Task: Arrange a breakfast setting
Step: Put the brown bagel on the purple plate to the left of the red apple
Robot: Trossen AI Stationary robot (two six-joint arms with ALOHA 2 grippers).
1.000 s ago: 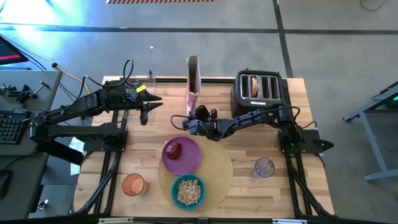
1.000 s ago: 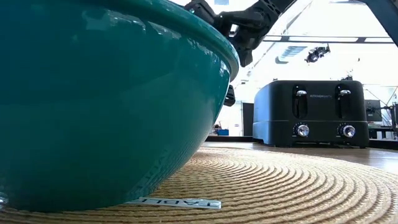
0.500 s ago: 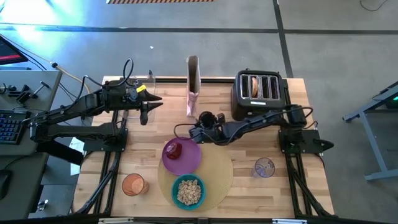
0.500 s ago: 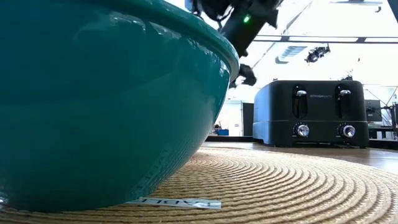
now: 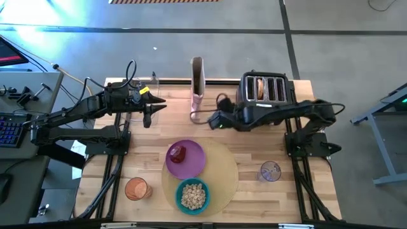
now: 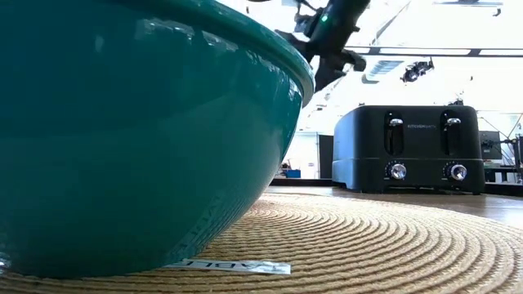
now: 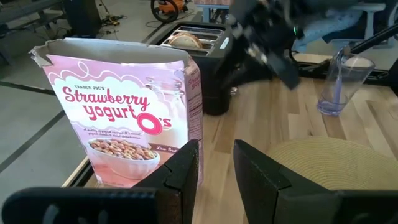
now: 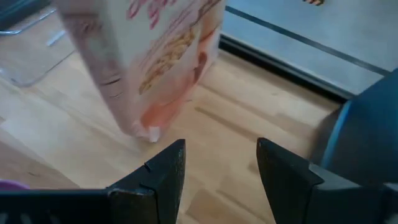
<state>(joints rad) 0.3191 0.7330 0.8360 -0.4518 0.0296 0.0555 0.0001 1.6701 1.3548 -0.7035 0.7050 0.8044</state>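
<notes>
A round tan mat [image 5: 219, 170] lies at the table's near middle. On it sit a purple plate [image 5: 193, 164] with a red fruit [image 5: 178, 153] and a teal bowl [image 5: 193, 196] of cereal. An orange cup [image 5: 136, 189] stands at the near left and a clear glass [image 5: 270, 171] at the near right. A bagel [image 5: 259, 88] sticks out of a toaster slot. My right gripper [image 5: 213, 121] hangs open and empty between the cereal box and the toaster, above the table [image 8: 221, 168]. My left gripper [image 5: 149, 114] waits open at the far left [image 7: 216, 168].
The black toaster [image 5: 264, 95] stands at the far right. The tall pink-bottomed cereal box [image 5: 198, 89] stands upright at the far middle, close to my right gripper. Bare wood lies between the box and the mat. The bowl's wall [image 6: 139, 139] fills the left half of the low view.
My right gripper has drawn back from above the plate's far rim, going up and toward the table's far right, and now hangs beside the cereal box and the toaster. Its arm has folded back toward its base. The plate, fruit and bowl have stayed put.
</notes>
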